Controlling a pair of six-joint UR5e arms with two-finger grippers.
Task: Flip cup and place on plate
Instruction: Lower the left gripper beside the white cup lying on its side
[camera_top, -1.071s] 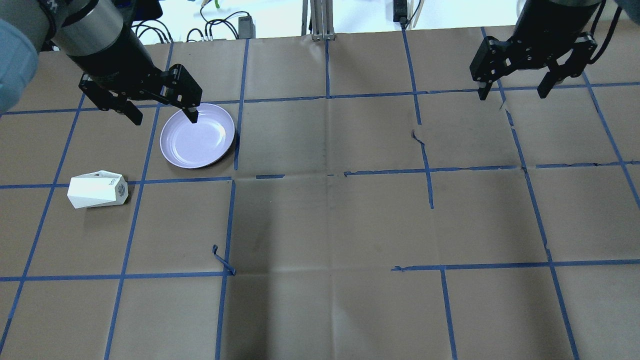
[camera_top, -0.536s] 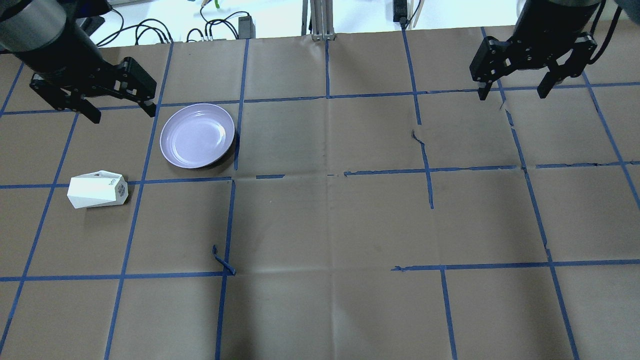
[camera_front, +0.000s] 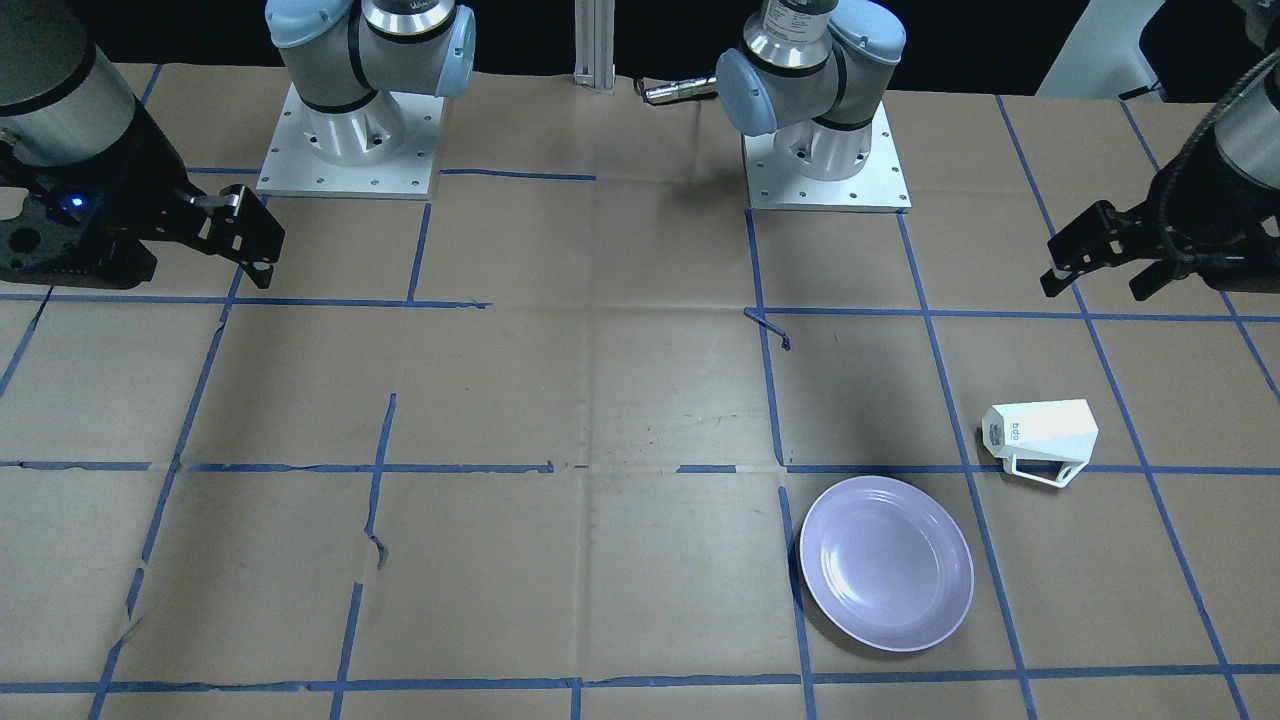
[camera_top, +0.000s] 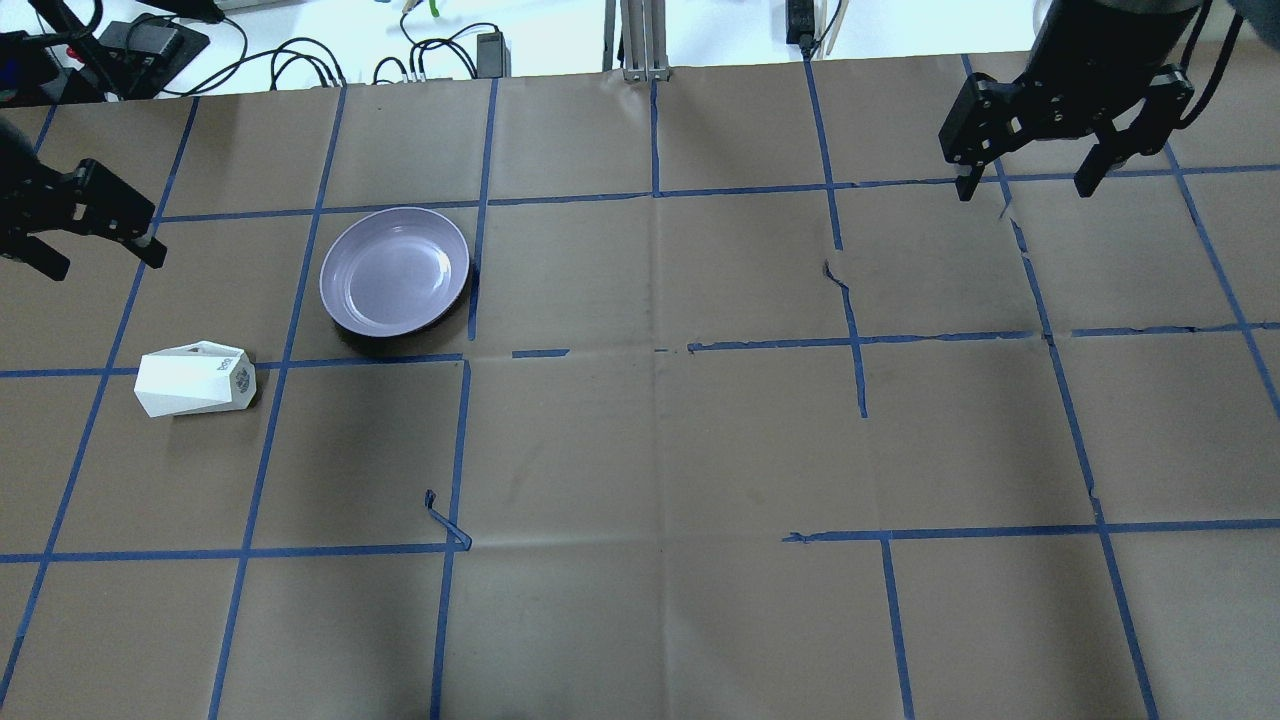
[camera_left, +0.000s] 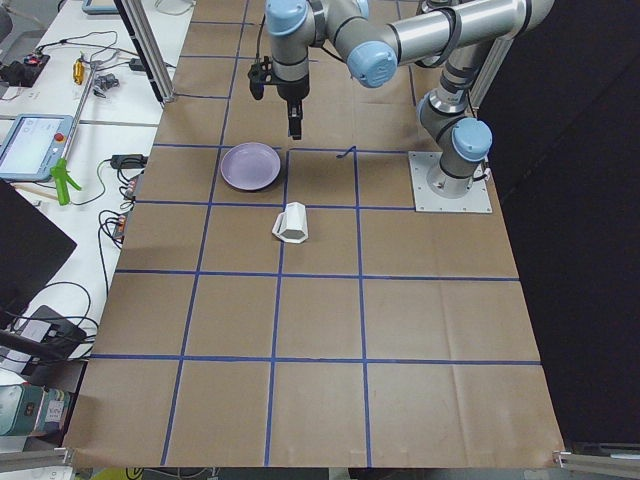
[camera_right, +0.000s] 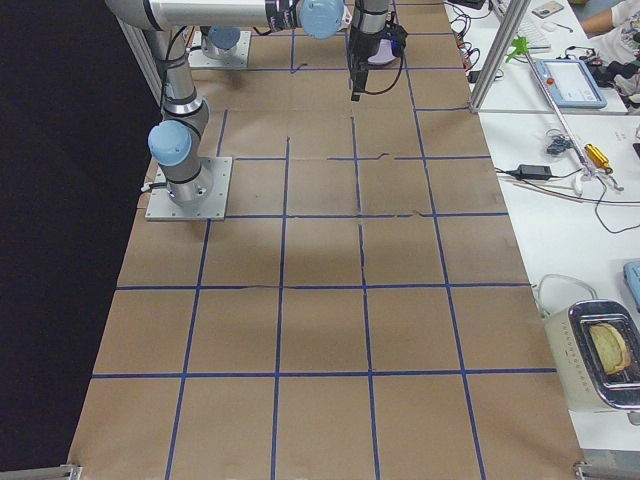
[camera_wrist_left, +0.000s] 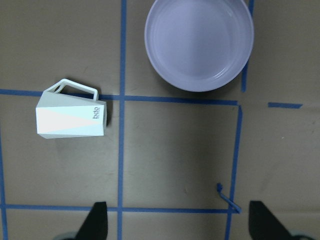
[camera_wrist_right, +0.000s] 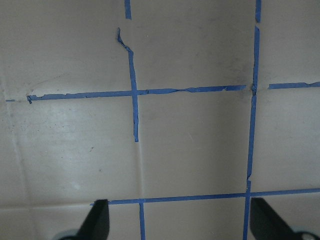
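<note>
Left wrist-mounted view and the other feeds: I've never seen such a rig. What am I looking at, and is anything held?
Two robot arms work at a table covered in brown paper with blue tape lines. One camera looks down from behind the robot, one faces it, two watch from the table's ends, and one rides on each wrist. The left wrist view looks down past its dark fingers at the white cup, lying on its side, and the empty lavender plate, apart from it. The left gripper and the right gripper hang open above the table, holding nothing.
</note>
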